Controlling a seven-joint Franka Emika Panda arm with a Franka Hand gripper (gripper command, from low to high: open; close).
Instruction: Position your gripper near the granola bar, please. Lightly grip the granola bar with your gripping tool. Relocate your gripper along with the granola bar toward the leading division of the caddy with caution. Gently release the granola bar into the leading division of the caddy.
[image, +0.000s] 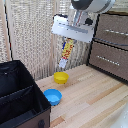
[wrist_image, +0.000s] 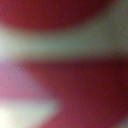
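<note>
In the exterior view my white gripper (image: 70, 41) hangs high above the wooden table, shut on the granola bar (image: 66, 53), a yellow-orange box with red lettering that dangles on end from the fingers. The bar hangs above the small yellow bowl. The black fabric caddy (image: 20, 107) stands at the exterior view's left, its sections set off by a fabric divider (image: 17, 91); the bar is well to the right of it and higher. The wrist view is filled by a blurred red and pale surface (wrist_image: 65, 75), too close to make out.
A small yellow bowl (image: 61, 77) and a blue bowl (image: 52, 96) sit on the table between the caddy and the gripper. A brown wooden drawer unit (image: 110, 45) stands at the exterior view's right. A reed screen forms the backdrop.
</note>
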